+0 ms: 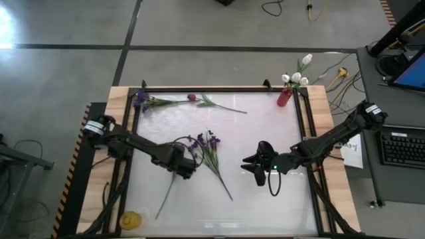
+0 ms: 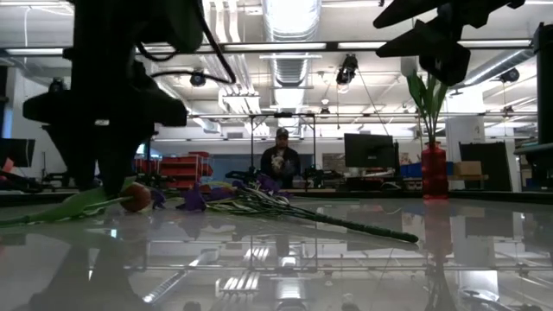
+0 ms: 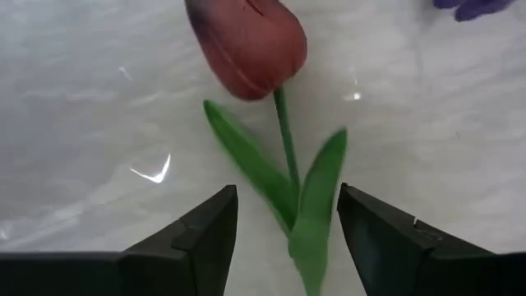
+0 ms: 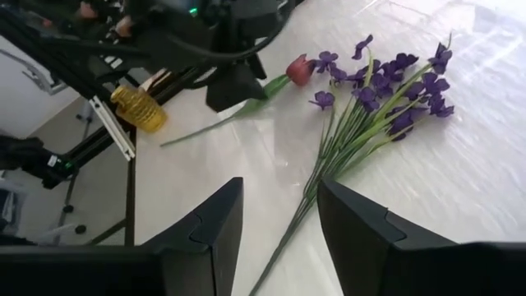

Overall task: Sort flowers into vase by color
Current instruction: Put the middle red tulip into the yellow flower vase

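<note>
A red tulip [image 3: 246, 41] lies flat on the white table, its stem [image 1: 166, 196] running toward the near left. My left gripper [image 3: 288, 197] stands open over it, pointing down, one finger on each side of the stem and leaves just below the bud, touching neither. A bunch of purple flowers [image 1: 207, 147] lies beside it at mid-table. My right gripper [image 1: 260, 169] hovers open to the right of the bunch, above the table, with nothing between its fingers [image 4: 205, 230]. A red vase [image 1: 284, 97] holding white tulips [image 1: 295, 78] stands at the far right corner.
A purple spray [image 1: 141, 101] and a pink bud [image 1: 191, 97] on green stems lie along the far edge at left. A yellow object [image 1: 129, 219] lies on the white sheet at the near left corner. A person [image 2: 281, 160] stands in the room beyond the table.
</note>
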`<state>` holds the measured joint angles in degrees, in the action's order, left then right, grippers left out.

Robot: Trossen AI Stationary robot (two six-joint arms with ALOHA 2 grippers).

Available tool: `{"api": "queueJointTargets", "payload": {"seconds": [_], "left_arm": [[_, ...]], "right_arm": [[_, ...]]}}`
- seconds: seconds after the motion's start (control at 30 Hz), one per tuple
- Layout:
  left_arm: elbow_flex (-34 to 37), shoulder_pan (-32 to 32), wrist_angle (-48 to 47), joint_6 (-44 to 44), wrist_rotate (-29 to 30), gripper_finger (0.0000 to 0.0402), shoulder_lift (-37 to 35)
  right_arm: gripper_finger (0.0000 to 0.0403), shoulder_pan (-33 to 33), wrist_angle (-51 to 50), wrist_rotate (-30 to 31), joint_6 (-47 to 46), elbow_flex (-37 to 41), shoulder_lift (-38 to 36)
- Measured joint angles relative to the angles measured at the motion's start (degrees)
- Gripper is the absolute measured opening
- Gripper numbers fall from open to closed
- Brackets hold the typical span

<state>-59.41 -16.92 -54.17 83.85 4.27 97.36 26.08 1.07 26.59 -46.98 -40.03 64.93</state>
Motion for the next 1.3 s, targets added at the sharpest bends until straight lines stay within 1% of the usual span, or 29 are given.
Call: {"api": "queueJointTargets", "payload": {"seconds": [0.13, 0.23, 0.27, 0.37, 0.47, 0.57, 0.67, 0.8, 0.87, 0.97, 1.03, 1.1, 1.2, 1.3], "left_arm": [[4.0, 1.7, 4.4, -1.5, -4.1, 0.0184, 0.0], [7.1, 2.0, 11.7, -2.8, -6.2, 0.0172, -0.2], [7.9, 2.0, 12.7, -2.8, -6.4, 0.0168, -0.4], [8.7, 2.0, 15.2, -3.5, -7.3, 0.0153, -0.4], [8.4, 2.0, 15.6, -7.0, -8.1, 0.0130, -0.3], [8.1, 1.9, 15.7, -11.2, -8.1, 0.0101, -0.2], [7.7, 1.9, 15.2, -14.8, -6.7, 0.0069, -0.1], [7.5, 1.8, 15.2, -15.8, -5.1, 0.0027, -0.1], [7.6, 1.5, 15.7, -17.4, -3.6, 0.0009, -0.2], [7.8, 0.4, 16.6, -19.0, -0.4, 0.0004, -1.3], [8.0, -0.6, 17.1, -19.0, 4.8, 0.0003, -2.6], [8.0, -1.7, 17.2, -18.3, 8.8, 0.0001, -5.3], [7.8, -3.5, 18.1, -16.8, 13.1, 0.0000, -10.0], [7.9, -5.8, 20.1, -17.2, 20.0, 0.0000, -15.5]], "right_arm": [[0.0144, 0.8, -1.7, 0.0, -1.6, 0.0, 0.0], [0.0144, 1.3, -2.4, 0.0, -2.7, 0.0, 0.3], [0.0145, 1.5, -2.4, 0.0, -2.7, 0.0, 0.5], [0.0145, 1.8, -2.5, 0.0, -3.4, 0.0, 1.7], [0.0142, 1.8, -2.3, 0.0, -4.3, 0.0, 2.9], [0.0139, 1.8, -2.4, 0.0, -5.0, 0.0, 4.3], [0.0140, 1.8, -2.0, 0.0, -6.0, 0.0, 5.3], [0.0144, 1.9, -1.7, -0.6, -7.1, 0.0, 6.5], [0.0146, 2.0, -1.4, -1.3, -7.2, 0.0, 7.0], [0.0144, 2.2, -1.5, -1.6, -7.2, 0.0, 7.2], [0.0141, 2.4, -1.3, -1.5, -7.1, 0.0, 6.9], [0.0137, 2.4, -1.3, -1.5, -7.1, 0.0, 6.6], [0.0133, 2.5, -1.4, -1.5, -7.0, 0.0, 5.9], [0.0133, 2.4, -1.3, -1.5, -7.0, 0.0, 5.6]]}}
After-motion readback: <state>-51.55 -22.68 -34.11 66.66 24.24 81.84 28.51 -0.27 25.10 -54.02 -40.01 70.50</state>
